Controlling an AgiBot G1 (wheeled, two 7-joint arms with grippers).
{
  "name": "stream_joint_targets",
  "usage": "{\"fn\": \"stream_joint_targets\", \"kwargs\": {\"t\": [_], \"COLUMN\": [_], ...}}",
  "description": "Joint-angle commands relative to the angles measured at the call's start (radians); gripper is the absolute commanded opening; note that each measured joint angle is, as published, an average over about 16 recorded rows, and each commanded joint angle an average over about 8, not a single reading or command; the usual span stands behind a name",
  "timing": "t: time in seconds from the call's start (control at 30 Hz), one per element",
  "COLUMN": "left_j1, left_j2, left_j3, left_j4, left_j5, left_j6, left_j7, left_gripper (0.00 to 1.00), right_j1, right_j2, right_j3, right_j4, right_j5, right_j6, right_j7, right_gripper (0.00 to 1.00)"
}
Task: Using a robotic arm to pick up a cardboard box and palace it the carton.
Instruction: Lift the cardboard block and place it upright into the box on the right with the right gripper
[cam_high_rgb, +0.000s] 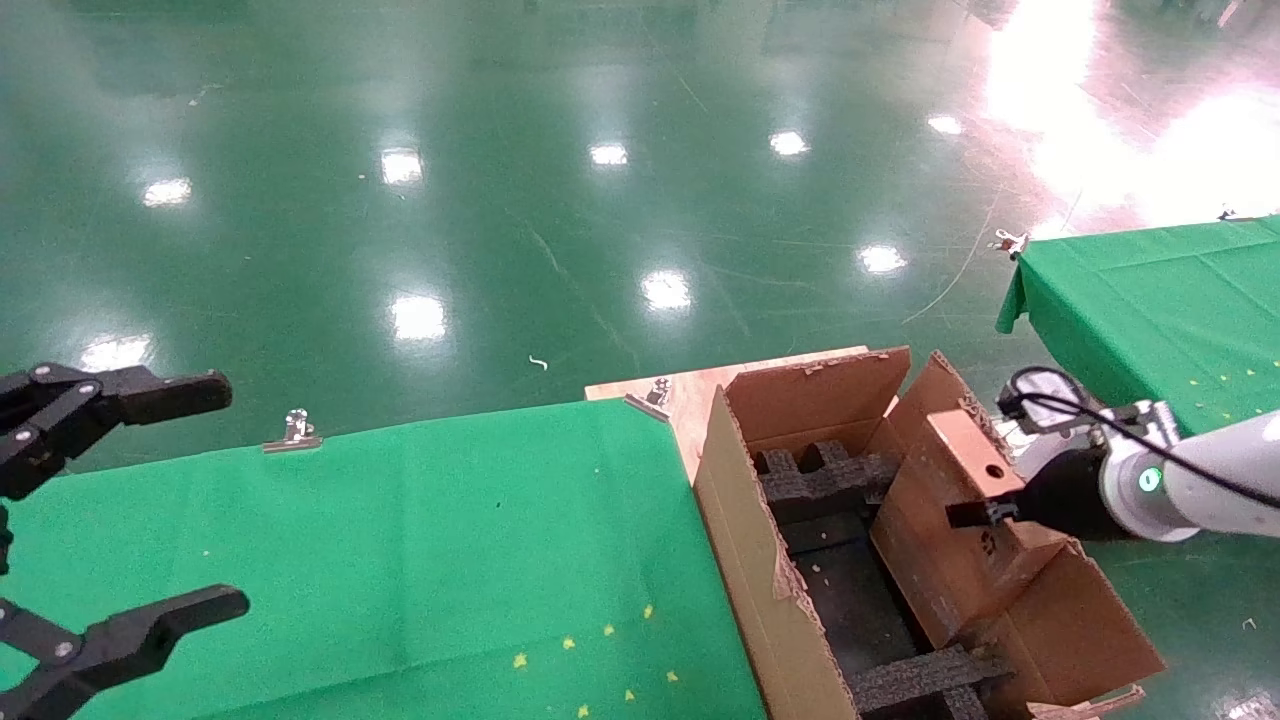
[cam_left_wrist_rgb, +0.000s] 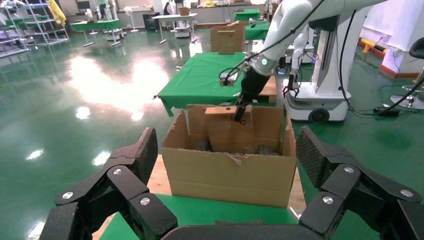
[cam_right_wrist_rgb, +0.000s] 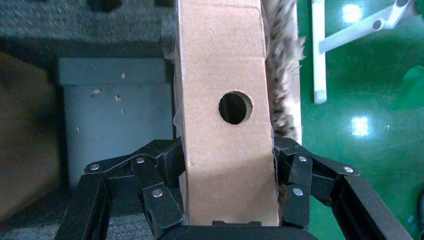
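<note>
Right wrist view shows the right gripper (cam_right_wrist_rgb: 227, 192) clamping the cardboard box (cam_right_wrist_rgb: 225, 100) between its fingers (cam_right_wrist_rgb: 300, 182), the box tilted inside the carton (cam_high_rgb: 790, 590) against its right wall, while the left gripper (cam_high_rgb: 120, 500) hangs wide open over the green table (cam_high_rgb: 400, 540).

There are two hands, the left hand (cam_high_rgb: 150, 500) and the right hand (cam_high_rgb: 985, 512), one cardboard box (cam_high_rgb: 965, 520), one carton (cam_high_rgb: 770, 580), two green benches (cam_high_rgb: 400, 560) and four metal clips (cam_high_rgb: 292, 432).

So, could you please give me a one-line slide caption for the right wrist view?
Right gripper clamps the cardboard box by its holed face above the carton's black foam inserts.
</note>
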Motion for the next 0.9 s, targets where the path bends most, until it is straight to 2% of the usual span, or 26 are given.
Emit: {"fn": "stream_joint_targets", "kwargs": {"t": [0.03, 0.47, 0.9], "left_j1": [0.000, 0.000, 0.000], "left_j2": [0.000, 0.000, 0.000], "left_j3": [0.000, 0.000, 0.000], "left_j4": [0.000, 0.000, 0.000], "left_j5": [0.000, 0.000, 0.000], "left_j6": [0.000, 0.000, 0.000], "left_j7": [0.000, 0.000, 0.000], "left_gripper": [1.00, 1.00, 1.00], "right_j1": [-0.017, -0.113, -0.157], "right_j2": [-0.008, -0.101, -0.170], "right_j3": [-0.007, -0.037, -0.043], "right_j4": [-0.009, -0.162, -0.289], "right_j5": [-0.005, 0.045, 0.153], "right_j6": [0.017, 0.102, 0.104], "right_j7": [0.009, -0.044, -0.163], "right_gripper": [0.00, 0.00, 0.00]}}
